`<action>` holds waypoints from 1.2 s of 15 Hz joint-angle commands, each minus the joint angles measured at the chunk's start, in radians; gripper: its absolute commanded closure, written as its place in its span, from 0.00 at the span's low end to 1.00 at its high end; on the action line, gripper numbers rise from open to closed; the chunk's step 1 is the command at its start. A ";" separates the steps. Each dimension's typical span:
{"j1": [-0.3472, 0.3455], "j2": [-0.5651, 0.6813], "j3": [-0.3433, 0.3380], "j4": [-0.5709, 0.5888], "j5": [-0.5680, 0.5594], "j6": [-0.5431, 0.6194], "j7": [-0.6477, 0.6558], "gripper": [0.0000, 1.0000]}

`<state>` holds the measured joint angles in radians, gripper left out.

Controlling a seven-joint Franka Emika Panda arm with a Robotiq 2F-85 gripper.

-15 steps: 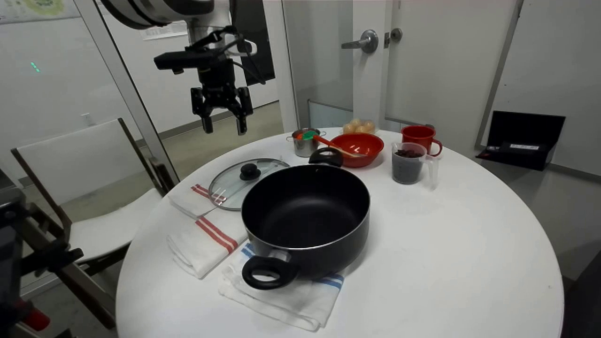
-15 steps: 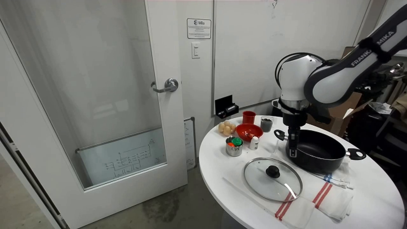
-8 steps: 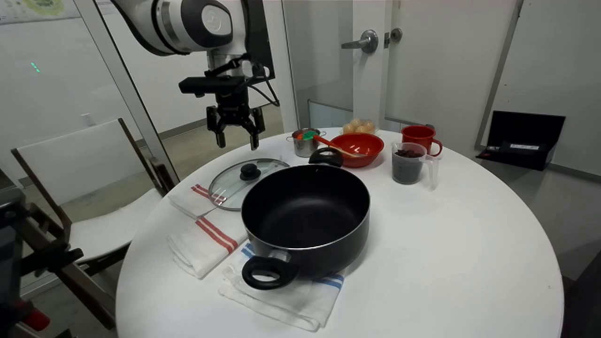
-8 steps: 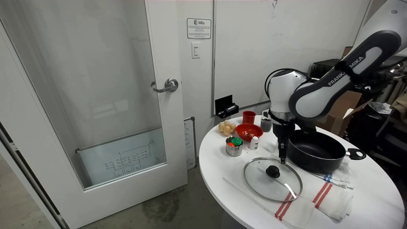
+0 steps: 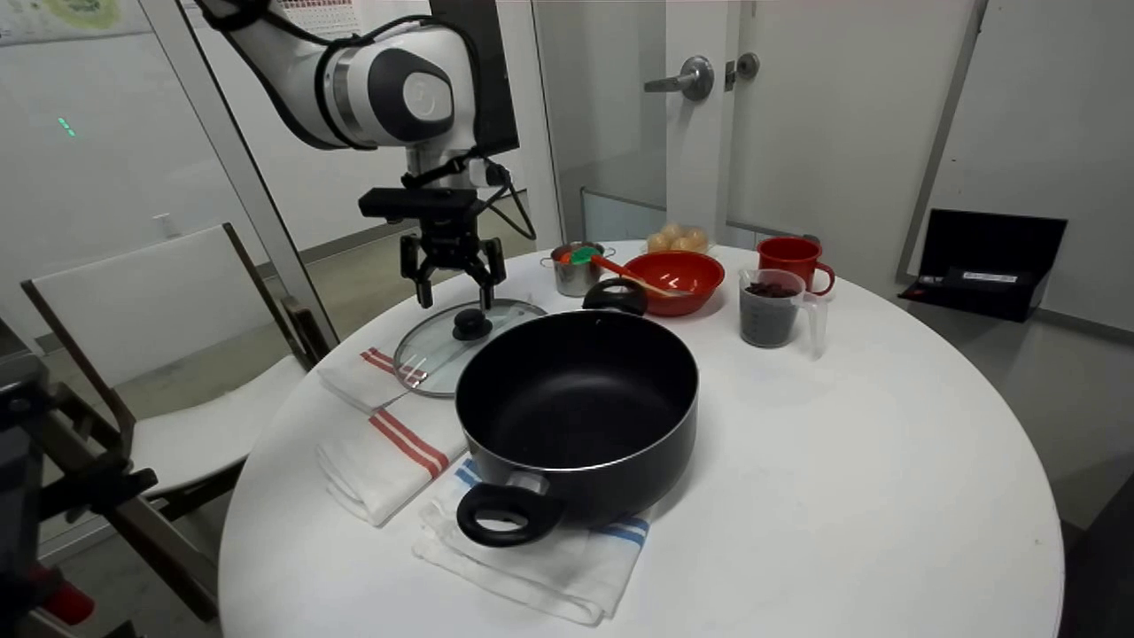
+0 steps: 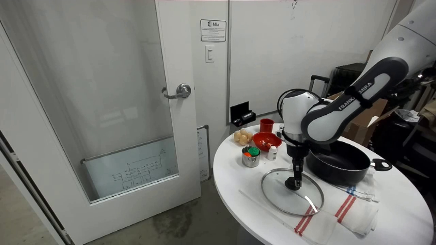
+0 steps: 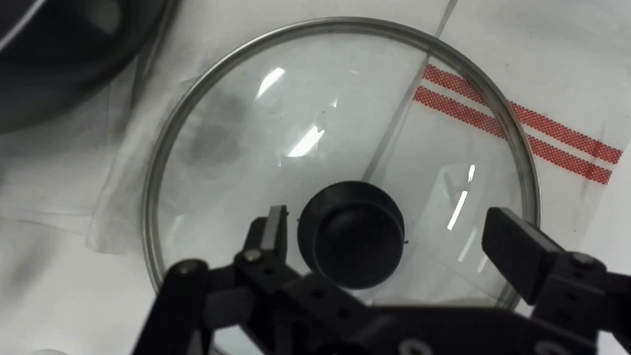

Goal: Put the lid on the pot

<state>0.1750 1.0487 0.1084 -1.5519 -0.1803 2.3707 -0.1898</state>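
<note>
Since gripper (image 5: 455,298) has been lowered toward knob (image 7: 354,236) of lid (image 7: 340,113), grasping seems prepared | fingers (image 7: 512,249) apart | pot (image 5: 580,399), at right, uncovered

The arm (image 6: 340,117) slants down, its tool (image 5: 455,299) pointing downward with fingers (image 7: 517,254) spread apart

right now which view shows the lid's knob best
The wrist view: it shows the lid's knob close up, from above. Both exterior views show it small; in an exterior view the end effector partly covers it.
</note>
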 commanded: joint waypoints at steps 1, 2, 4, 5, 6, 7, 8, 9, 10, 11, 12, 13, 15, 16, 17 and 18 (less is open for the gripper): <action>0.015 0.073 -0.003 0.090 -0.014 -0.031 -0.030 0.00; 0.016 0.083 -0.003 0.100 -0.014 -0.032 -0.032 0.00; 0.019 0.102 -0.003 0.121 -0.014 -0.034 -0.038 0.00; 0.019 0.108 -0.003 0.130 -0.014 -0.033 -0.041 0.00; 0.020 0.115 -0.003 0.140 -0.014 -0.033 -0.045 0.00; 0.020 0.121 -0.002 0.148 -0.013 -0.034 -0.049 0.00; 0.020 0.125 -0.002 0.156 -0.013 -0.034 -0.052 0.00; 0.020 0.129 -0.002 0.163 -0.012 -0.035 -0.053 0.00; 0.019 0.133 -0.002 0.170 -0.012 -0.035 -0.055 0.22; 0.017 0.135 -0.001 0.173 -0.010 -0.034 -0.057 0.26; 0.017 0.137 -0.001 0.178 -0.010 -0.035 -0.060 0.32; 0.016 0.138 -0.001 0.180 -0.010 -0.034 -0.062 0.40; 0.015 0.136 -0.002 0.184 -0.009 -0.033 -0.063 0.56; 0.014 0.136 -0.003 0.187 -0.009 -0.034 -0.063 0.64; 0.012 0.134 -0.004 0.188 -0.009 -0.035 -0.063 0.71; 0.012 0.133 -0.004 0.192 -0.008 -0.039 -0.063 0.75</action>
<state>0.1865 1.1622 0.1043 -1.4010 -0.1803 2.3564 -0.2350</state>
